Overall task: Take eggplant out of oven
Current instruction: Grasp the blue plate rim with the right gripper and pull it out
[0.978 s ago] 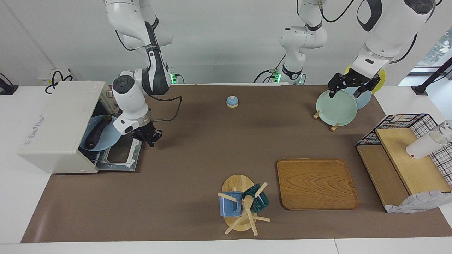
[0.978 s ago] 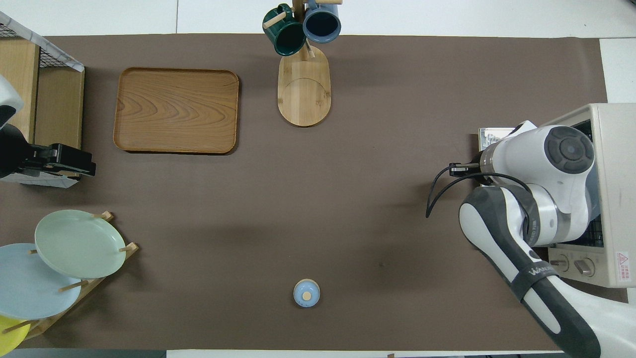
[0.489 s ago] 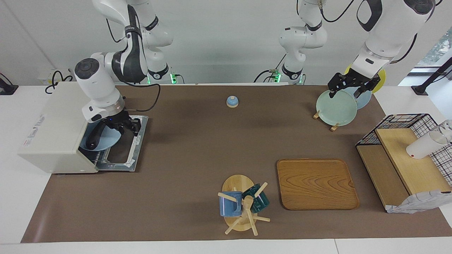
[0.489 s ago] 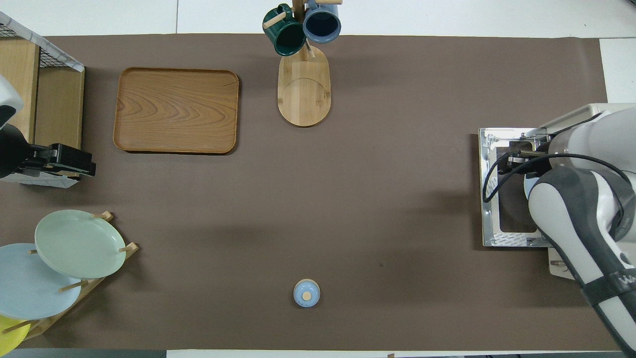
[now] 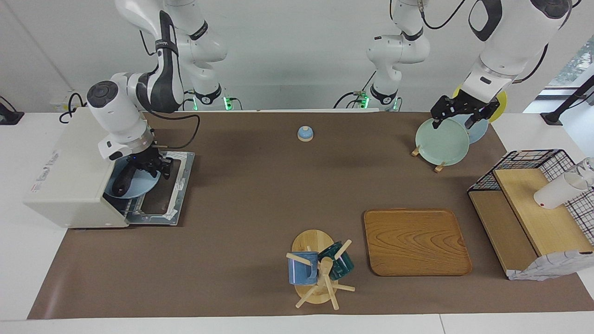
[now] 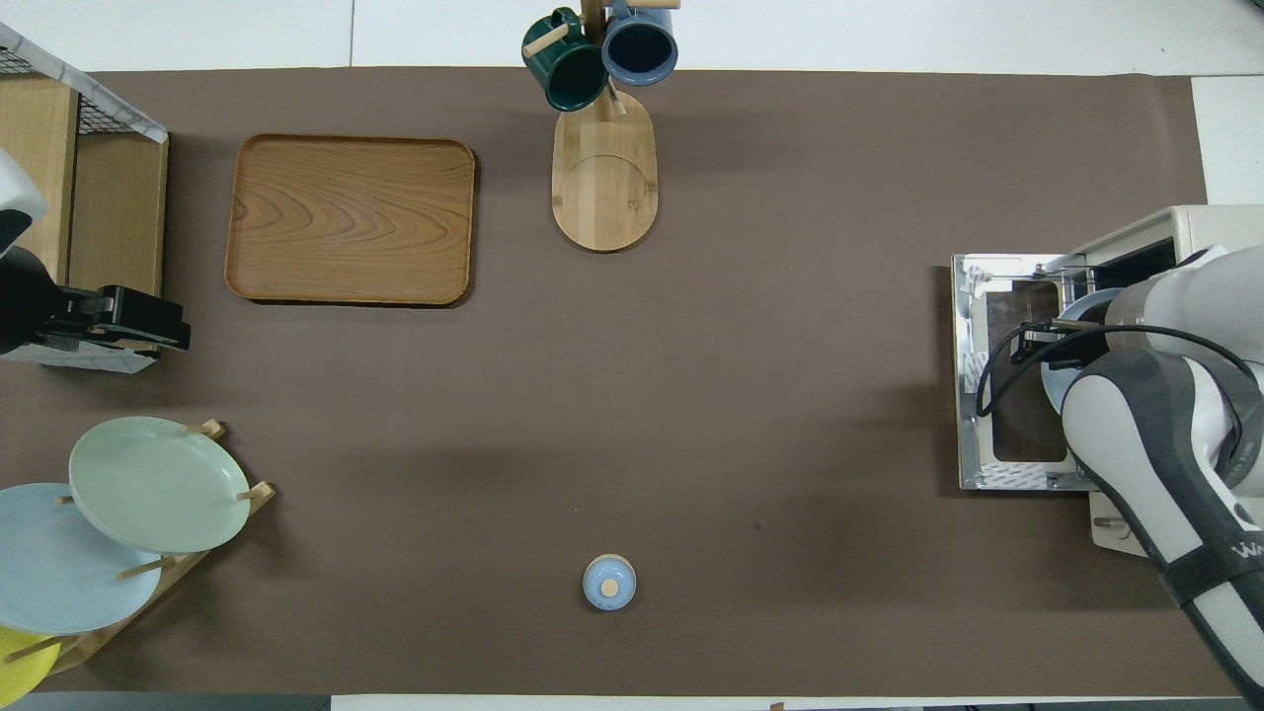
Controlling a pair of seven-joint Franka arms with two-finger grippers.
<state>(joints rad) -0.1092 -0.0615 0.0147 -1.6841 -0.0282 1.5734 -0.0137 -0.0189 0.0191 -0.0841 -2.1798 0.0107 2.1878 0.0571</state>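
Observation:
The cream-white oven (image 5: 69,171) stands at the right arm's end of the table, its door (image 5: 169,190) folded down flat on the mat. A light blue plate (image 5: 141,188) sits in the oven's mouth with the dark eggplant (image 5: 123,182) lying on it. My right gripper (image 5: 149,169) is low over the plate, at the eggplant's end nearer the robots. In the overhead view the right arm hides the eggplant, and only the oven (image 6: 1210,232), its door (image 6: 997,395), the plate's rim and part of the gripper show. My left gripper (image 5: 457,118) waits, open and empty, high between the plate rack and the wire basket.
A plate rack with a green plate (image 5: 441,141) stands at the left arm's end. A black wire basket with wooden shelves (image 5: 533,160) holds a white cup (image 5: 557,190). A wooden tray (image 5: 416,241), a mug tree (image 5: 320,271) and a small blue bell (image 5: 305,133) stand on the mat.
My right gripper has moved from above the mat beside the open door to the oven's mouth, and has risen over the plate and eggplant. The left arm has not moved.

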